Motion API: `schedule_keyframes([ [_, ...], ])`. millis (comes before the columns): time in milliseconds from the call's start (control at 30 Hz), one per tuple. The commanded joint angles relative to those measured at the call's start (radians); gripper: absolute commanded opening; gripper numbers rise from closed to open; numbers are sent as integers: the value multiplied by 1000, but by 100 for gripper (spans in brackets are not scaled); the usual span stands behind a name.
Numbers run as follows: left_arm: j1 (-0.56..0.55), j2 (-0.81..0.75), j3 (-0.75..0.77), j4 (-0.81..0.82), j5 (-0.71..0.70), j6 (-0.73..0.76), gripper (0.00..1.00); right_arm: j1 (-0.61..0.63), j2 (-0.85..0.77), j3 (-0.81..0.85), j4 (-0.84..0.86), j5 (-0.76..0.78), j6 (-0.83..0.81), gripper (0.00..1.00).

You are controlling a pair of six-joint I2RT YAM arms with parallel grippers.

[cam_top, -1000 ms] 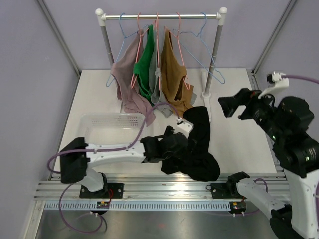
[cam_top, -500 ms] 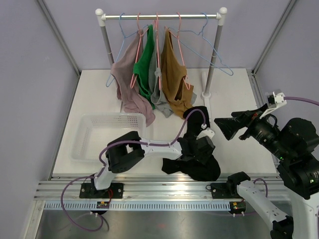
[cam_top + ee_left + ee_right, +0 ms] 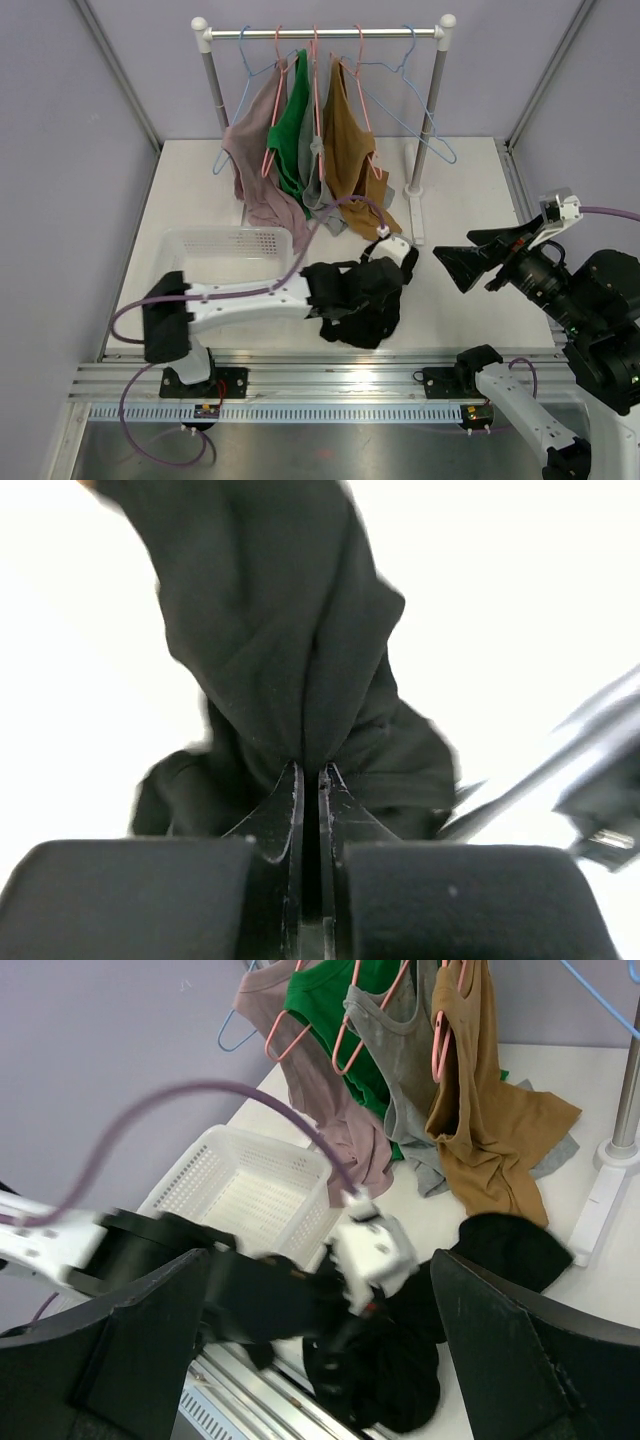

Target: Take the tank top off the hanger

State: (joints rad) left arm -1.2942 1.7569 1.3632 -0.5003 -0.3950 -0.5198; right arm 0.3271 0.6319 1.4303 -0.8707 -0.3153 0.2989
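Near the surface's (image 3: 470, 190) front edge our left jaws clench the black tank top (image 3: 360, 310), bunched straight ahead; right jaws gape, farther off

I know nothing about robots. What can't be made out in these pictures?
- Left wrist view: the left gripper pinches the black garment, whose top runs off the frame; its full shape is unclear.
- Right wrist view: the left arm is motion-blurred and covers the basket's near edge.
- Top view: the grey top is mostly hidden between the green top and brown top.
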Motion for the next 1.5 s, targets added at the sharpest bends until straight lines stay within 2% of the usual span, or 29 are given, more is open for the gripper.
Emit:
schedule_keyframes([
  [0,-20,-246,19,-24,-154,38,0,4,-12,35,-1,4,-20,99],
  [133,-22,-398,63,-134,-255,53,0,4,-1,51,-8,10,-21,100],
  [367,-19,-585,175,-457,-554,-6,0,3,8,51,13,4,-17,99],
  [500,38,-668,203,-616,-660,-80,0,3,15,36,33,-8,-6,99],
  [567,137,-729,156,-639,-627,-94,0,3,18,33,50,-13,-1,99],
  [700,335,-839,7,-575,-513,-51,0,3,49,41,76,-13,3,99],
  [733,414,-868,-19,-558,-469,-46,0,3,61,44,84,-13,3,100],
  [867,594,-883,-183,-485,-342,1,0,3,144,71,107,-21,25,100],
  [967,703,-860,-231,-446,-268,23,0,3,209,79,148,-47,48,100],
  [1000,723,-846,-242,-445,-257,21,5,4,242,84,157,-65,52,100],
  [1033,743,-838,-242,-455,-257,20,17,3,261,85,180,-77,55,100],
  [1067,745,-838,-240,-461,-261,12,44,3,282,91,190,-88,68,100],
  [1133,745,-850,-234,-480,-275,-2,62,4,371,142,178,-103,69,100],
  [1167,745,-859,-231,-491,-283,-11,99,3,441,166,167,-96,66,99],
  [1267,747,-916,-219,-509,-274,0,99,23,567,240,165,-48,57,100],
  [1367,745,-981,-211,-497,-197,43,99,78,702,355,118,83,7,98],
  [1467,743,-1079,-283,-391,-36,138,99,105,820,461,93,163,-33,88],
])
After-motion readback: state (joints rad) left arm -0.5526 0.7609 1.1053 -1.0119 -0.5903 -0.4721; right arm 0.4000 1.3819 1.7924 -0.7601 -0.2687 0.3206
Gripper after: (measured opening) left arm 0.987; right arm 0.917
